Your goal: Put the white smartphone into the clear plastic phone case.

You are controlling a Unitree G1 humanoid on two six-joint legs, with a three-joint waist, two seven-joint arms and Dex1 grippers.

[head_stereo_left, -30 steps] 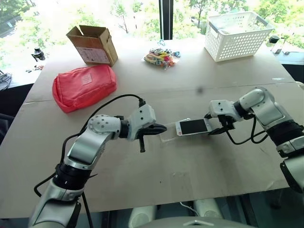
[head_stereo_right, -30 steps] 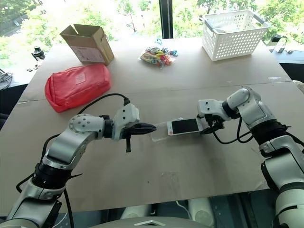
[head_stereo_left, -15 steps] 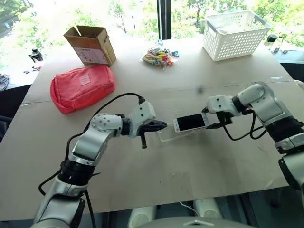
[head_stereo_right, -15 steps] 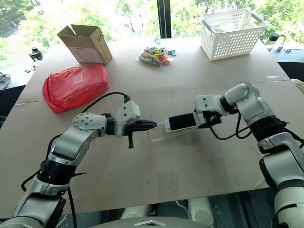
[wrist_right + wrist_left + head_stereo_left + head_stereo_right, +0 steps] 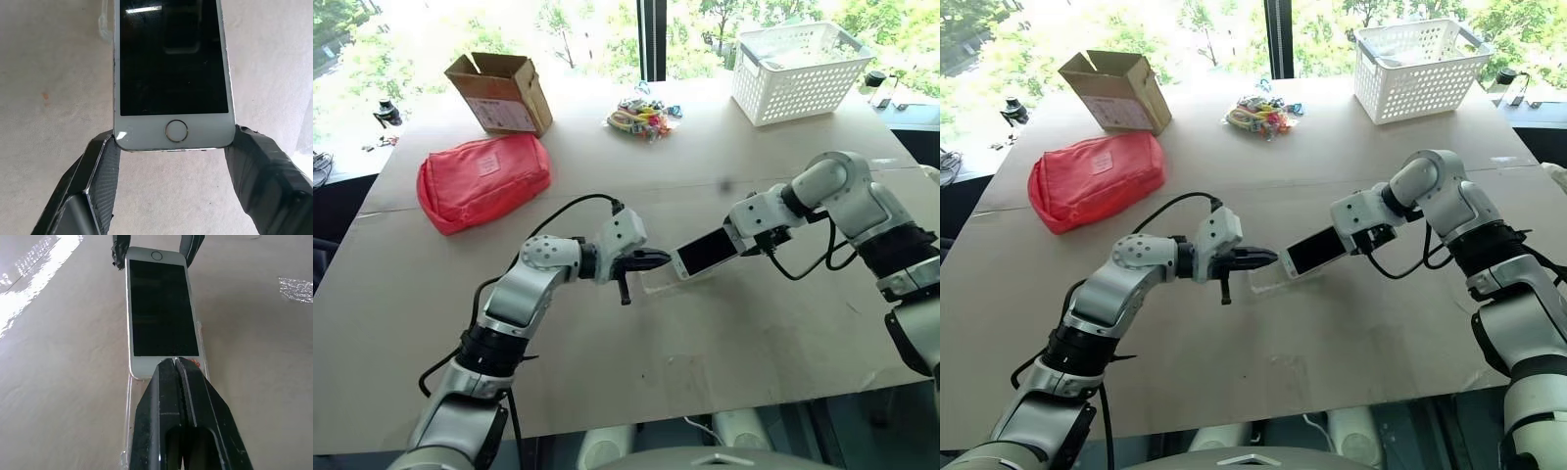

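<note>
Right gripper [image 5: 173, 142] has the white smartphone [image 5: 703, 253] pinched by its home-button end, one black finger [image 5: 95, 176] on each long edge, screen facing up. The phone is tilted: the held end is raised off the worktop [image 5: 724, 352], the far end dips down toward the clear plastic phone case [image 5: 131, 401]. That case lies flat on the worktop, between the two arms, just under the phone's low end; whether the phone's edge actually sits inside the rim, I cannot tell.

Left gripper [image 5: 176, 363] comes in from the other side, fingers pressed tight together with nothing between them, their tips right at the phone's lower end and over the case.

Further back on the worktop: a red pouch [image 5: 484, 179] on the left, an open cardboard box [image 5: 502, 92] behind it, a little heap of colourful small items [image 5: 646, 117] in the middle, and a white plastic basket [image 5: 803, 70] at the far right.
</note>
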